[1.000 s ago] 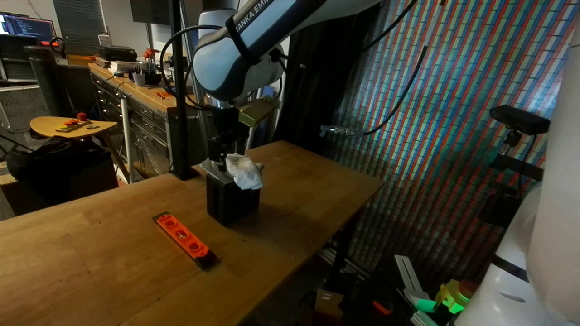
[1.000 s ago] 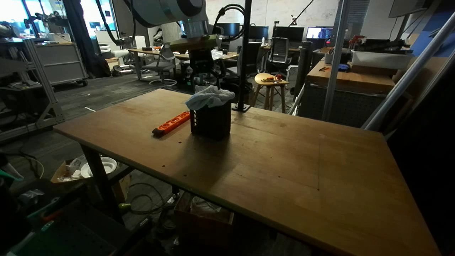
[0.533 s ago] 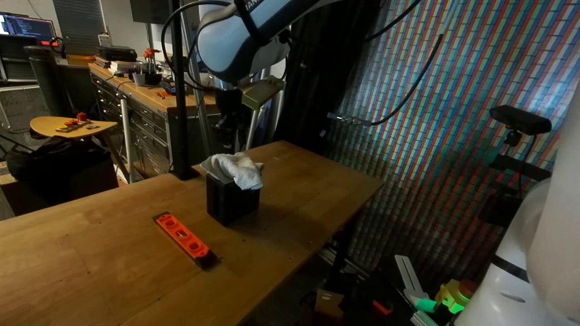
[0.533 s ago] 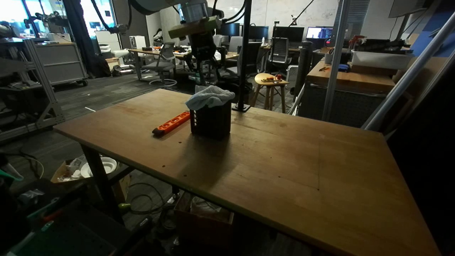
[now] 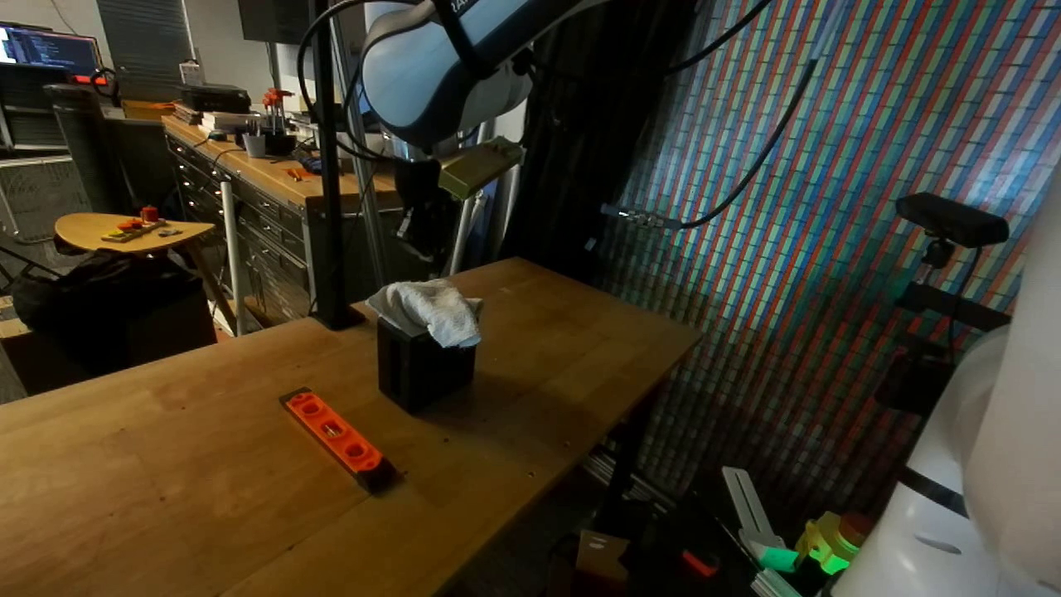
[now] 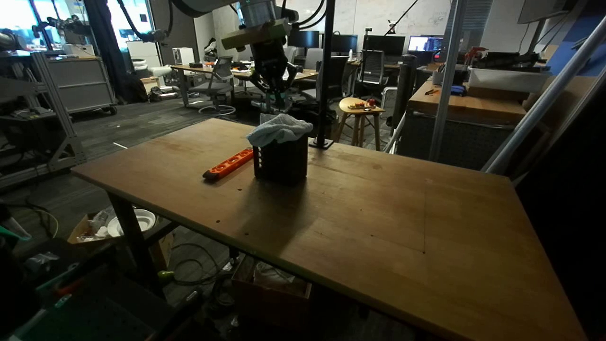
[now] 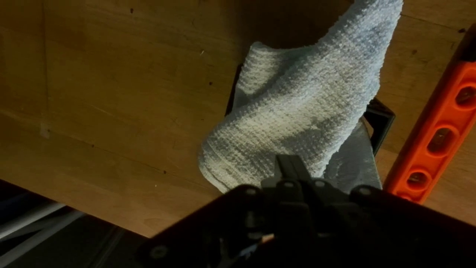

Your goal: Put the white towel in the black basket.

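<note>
The white towel (image 5: 435,311) lies bunched over the mouth of the black basket (image 5: 423,373), with folds hanging past the rim in both exterior views. Much of the basket's rim (image 7: 381,123) is covered by the towel (image 7: 297,108) in the wrist view, and how far the cloth reaches inside is hidden. My gripper (image 6: 278,102) hovers above the towel, apart from it. Its fingertips (image 7: 284,167) meet in the wrist view with nothing between them. The basket (image 6: 281,163) stands upright on the table.
An orange level (image 5: 336,435) lies on the wooden table (image 5: 207,497) beside the basket. A black upright post (image 6: 326,71) rises from the table close behind the basket. The table's edge (image 5: 580,439) runs not far from the basket.
A second ago the jaws were apart at the towel. My gripper has since risen clear of it and gone from open to shut. Towel and basket have stayed in place.
</note>
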Motion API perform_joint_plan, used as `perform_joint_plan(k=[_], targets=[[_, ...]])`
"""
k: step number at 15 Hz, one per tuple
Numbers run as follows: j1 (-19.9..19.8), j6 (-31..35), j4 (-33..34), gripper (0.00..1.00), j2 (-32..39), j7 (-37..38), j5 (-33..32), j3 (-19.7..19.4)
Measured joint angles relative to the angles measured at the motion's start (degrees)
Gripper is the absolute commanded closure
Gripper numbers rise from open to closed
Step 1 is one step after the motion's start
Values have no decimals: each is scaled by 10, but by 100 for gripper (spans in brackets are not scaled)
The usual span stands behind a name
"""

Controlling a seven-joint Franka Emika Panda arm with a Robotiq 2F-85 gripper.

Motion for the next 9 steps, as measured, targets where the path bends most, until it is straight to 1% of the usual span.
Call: perform_joint_plan(k=[3,6,9], targets=[[0,0,-2,96,9,12,0,0],[0,0,-1,99,27,20,3,0],[-1,1,3,98,51,21,13,-1]])
